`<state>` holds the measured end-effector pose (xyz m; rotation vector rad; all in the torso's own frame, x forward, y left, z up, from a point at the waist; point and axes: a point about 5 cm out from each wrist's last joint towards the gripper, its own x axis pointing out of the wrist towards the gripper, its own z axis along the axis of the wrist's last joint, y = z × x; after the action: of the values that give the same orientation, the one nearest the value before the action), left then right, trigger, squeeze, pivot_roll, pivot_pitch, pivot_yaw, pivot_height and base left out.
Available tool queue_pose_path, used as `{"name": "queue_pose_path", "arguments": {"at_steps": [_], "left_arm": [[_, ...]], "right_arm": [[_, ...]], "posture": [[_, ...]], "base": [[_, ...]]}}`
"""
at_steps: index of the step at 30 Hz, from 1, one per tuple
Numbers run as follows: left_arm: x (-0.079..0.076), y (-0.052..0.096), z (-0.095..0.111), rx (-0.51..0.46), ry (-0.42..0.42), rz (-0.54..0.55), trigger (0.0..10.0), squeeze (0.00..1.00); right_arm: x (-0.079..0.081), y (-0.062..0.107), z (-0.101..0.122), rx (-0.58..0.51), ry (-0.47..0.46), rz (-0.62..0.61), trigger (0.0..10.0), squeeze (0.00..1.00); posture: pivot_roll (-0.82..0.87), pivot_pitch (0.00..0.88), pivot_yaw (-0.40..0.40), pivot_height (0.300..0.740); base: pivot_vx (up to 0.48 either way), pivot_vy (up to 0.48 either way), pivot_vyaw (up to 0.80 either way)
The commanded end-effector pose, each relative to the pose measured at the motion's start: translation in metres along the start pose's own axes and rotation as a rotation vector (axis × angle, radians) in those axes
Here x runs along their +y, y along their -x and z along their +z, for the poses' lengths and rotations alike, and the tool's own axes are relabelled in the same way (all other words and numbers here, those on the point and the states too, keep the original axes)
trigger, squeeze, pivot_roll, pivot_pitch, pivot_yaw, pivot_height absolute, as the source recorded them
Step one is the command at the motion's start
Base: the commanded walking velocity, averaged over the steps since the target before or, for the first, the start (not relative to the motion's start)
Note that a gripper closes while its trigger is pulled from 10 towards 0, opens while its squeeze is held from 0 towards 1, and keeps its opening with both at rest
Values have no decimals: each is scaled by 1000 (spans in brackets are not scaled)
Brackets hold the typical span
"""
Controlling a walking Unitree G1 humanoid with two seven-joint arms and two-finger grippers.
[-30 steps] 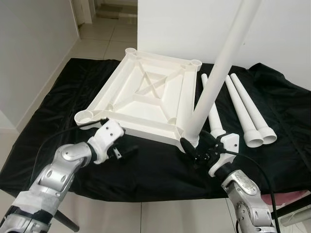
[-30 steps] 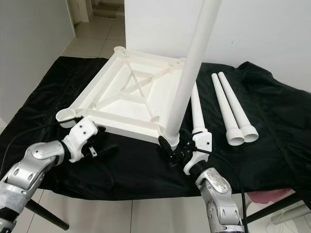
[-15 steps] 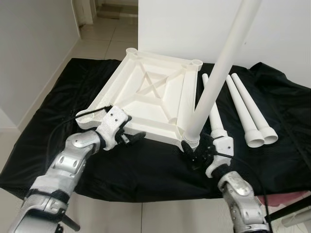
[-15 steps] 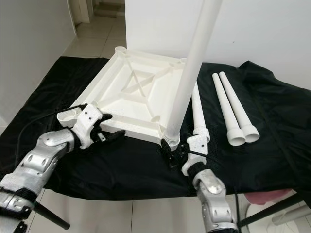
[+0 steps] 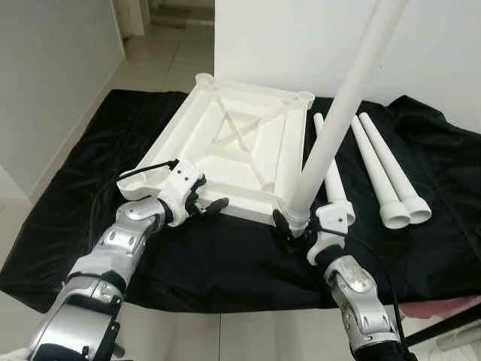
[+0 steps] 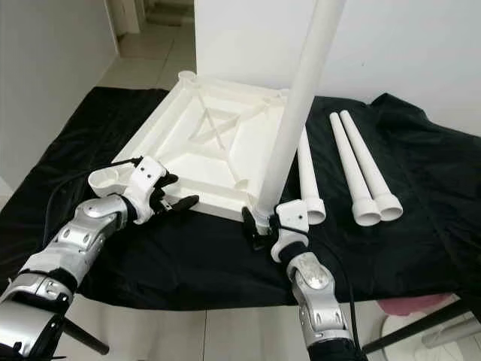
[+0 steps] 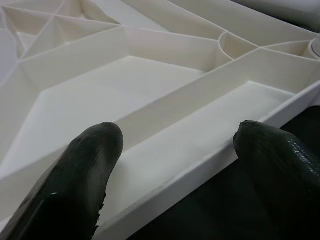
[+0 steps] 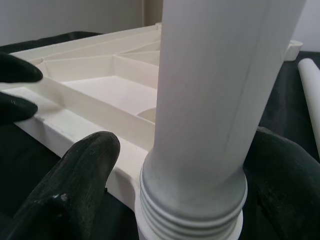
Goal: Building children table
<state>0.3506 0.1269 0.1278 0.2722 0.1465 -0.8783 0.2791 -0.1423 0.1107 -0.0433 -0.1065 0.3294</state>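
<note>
Moved since a second ago: left gripper has moved level over the black cloth to the near edge of the tabletop; right gripper has closed in from just short of the upright leg to its base.
Tabletop: white, lying upside down on the cloth, ribs facing up, round sockets at its corners.
Upright leg: white tube standing tilted in the near right corner socket, threaded collar just above the socket.
Left gripper: fingers apart, one over the tabletop's inner tray, the other outside the rim, straddling the near edge.
Right gripper: fingers spread on either side of the leg's base; whether they press it I cannot tell.
Spare legs: three white tubes lying side by side on the cloth to the right of the tabletop, wide ends toward the robot.
Floor: pale tiles beyond the cloth.
</note>
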Motion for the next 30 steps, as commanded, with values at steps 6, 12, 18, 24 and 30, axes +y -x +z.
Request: {"name": "queue_pose_path", "arguments": {"at_steps": [6, 12, 18, 24, 30], "left_arm": [[-12, -7, -17, 95, -3, -167, 10000, 0], [-14, -8, -21, 119, -2, -195, 10000, 0], [-13, -10, -31, 183, 7, -192, 10000, 0], [-11, -13, -28, 197, -2, -180, 10000, 0], [-10, -16, -21, 205, -25, -230, 10000, 0]], "right_arm": [[-8, 3, -2, 4, 28, -10, 10000, 0], [-11, 4, 1, -7, 30, -16, 10000, 0], [-7, 13, 0, -24, -13, -9, 10000, 0], [-1, 22, -7, -11, -105, -45, 10000, 0], [6, 26, -12, 2, -128, -62, 10000, 0]], "posture": [[-44, 0, -1, 740], [-50, 0, 5, 740], [-59, 0, 15, 740], [-70, 0, 25, 740], [-81, 0, 36, 740]], "base": [[0, 0, 0], [0, 0, 0], [0, 0, 0], [0, 0, 0], [0, 0, 0]]}}
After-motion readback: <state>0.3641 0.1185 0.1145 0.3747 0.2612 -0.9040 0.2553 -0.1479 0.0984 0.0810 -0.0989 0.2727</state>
